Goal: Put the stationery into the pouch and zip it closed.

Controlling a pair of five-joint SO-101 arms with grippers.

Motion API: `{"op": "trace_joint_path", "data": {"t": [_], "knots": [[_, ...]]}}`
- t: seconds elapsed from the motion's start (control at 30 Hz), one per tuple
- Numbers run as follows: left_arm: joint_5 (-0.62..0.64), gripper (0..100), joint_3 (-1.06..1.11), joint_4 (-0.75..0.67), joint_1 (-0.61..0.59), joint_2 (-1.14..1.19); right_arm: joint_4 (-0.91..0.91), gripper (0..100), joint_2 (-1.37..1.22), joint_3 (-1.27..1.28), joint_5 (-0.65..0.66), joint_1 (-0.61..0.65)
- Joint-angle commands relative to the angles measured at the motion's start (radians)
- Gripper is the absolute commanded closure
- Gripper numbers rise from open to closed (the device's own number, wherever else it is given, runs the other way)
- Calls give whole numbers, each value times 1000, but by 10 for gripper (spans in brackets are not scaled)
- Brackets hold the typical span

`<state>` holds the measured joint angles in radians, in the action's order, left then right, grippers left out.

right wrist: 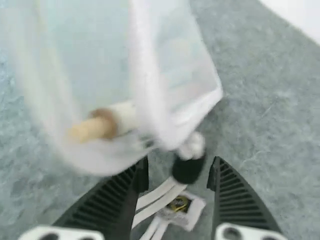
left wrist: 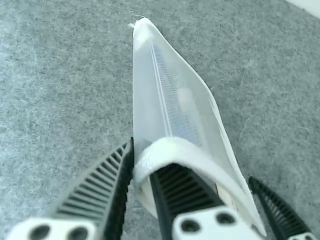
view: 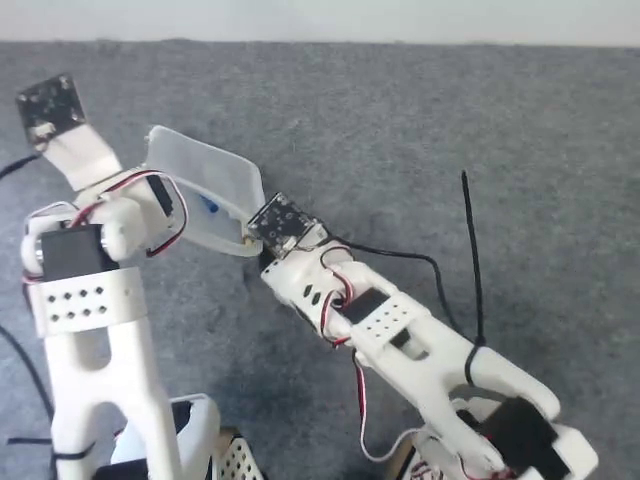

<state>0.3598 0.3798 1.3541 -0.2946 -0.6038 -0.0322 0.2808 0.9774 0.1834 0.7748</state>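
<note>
A: Where's the pouch (view: 205, 170) sitting?

B: Upper left of the high frame, lifted off the grey desk (view: 450, 120). Its long axis is running from upper left down toward centre. I'm seeing a blue item (view: 210, 207) through the wall, and a tan-tipped stick (right wrist: 97, 126) inside too.

A: What are your tools doing?

B: The left tool (left wrist: 141, 159) is pinching narrow on the pouch's white hem, with the body stretching away from it. The right tool (right wrist: 178, 161) is standing wide, both jaws flanking the black zipper pull (right wrist: 187, 169) and touching nothing.

A: So which arm is taking the pull?

B: The right one, I'm judging. The pull is lying dead between its jaws, just ahead of the tips, at the pouch's lower-right corner. The left is only anchoring. I'm expecting the draw to be running along that long axis. I can't tell how far the zip is closed.

A: Any writing?

B: I'm noting a small white tag (right wrist: 177, 206) with a roundish gold mark under the pull. Nothing on it is legible.
</note>
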Motion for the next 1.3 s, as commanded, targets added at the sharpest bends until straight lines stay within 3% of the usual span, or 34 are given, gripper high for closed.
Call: {"op": "trace_joint_path", "data": {"t": [0.0,0.23,0.37,0.73,0.87,1.27], "knots": [[0,988,-31,-25,-6,-34,130,795,-31,-9,9,-47],[0,988,-31,-25,-6,-34,237,797,-130,-9,14,-47],[0,988,-31,-25,-6,-34,285,801,-176,-9,115,-47],[0,988,-30,-25,-6,-34,318,988,-104,31,143,-50],[0,988,-30,-25,-6,-34,312,994,-13,86,146,-50],[-6,987,-30,-28,-8,-34,-58,993,283,112,270,-44]]}}
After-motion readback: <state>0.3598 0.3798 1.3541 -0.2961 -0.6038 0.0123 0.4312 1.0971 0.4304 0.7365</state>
